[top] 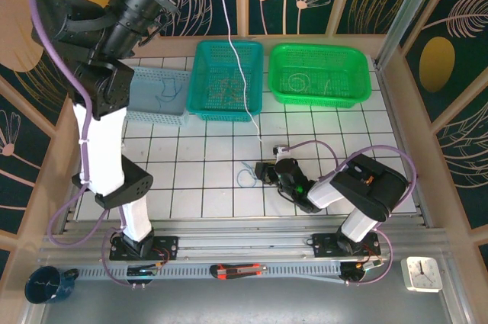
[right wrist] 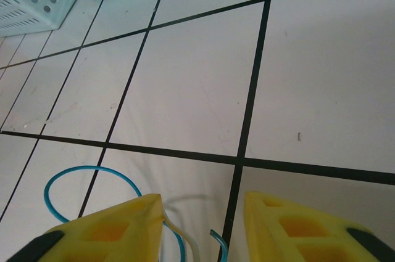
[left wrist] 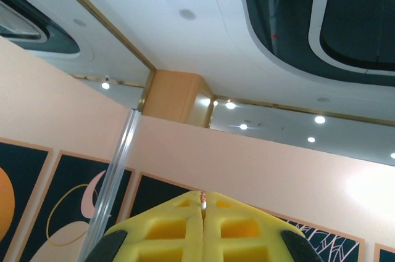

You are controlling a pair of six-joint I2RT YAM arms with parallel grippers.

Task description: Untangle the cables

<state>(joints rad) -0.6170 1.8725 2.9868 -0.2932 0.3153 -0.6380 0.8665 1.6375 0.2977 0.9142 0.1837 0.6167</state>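
Cables [top: 245, 178]: blue loop [right wrist: 55, 182] on tiles in front of teal basket [top: 202, 72], white strand [top: 239, 65] hanging across it. Green basket [top: 319, 48] right of it, pale blue basket [top: 149, 84] left. Right gripper [right wrist: 202, 203] parted over loop; left gripper [left wrist: 202, 203] pressed together on wire tip [left wrist: 202, 197].

Overhead onto table [top: 191, 187]; left wrist toward ceiling [left wrist: 185, 46]; right wrist near table.

Can't follow the blue cable [right wrist: 86, 168] behind the right gripper [right wrist: 202, 212] — nor past the bottom edge. Can't make out the teal basket's [top: 226, 44] contents — too small.
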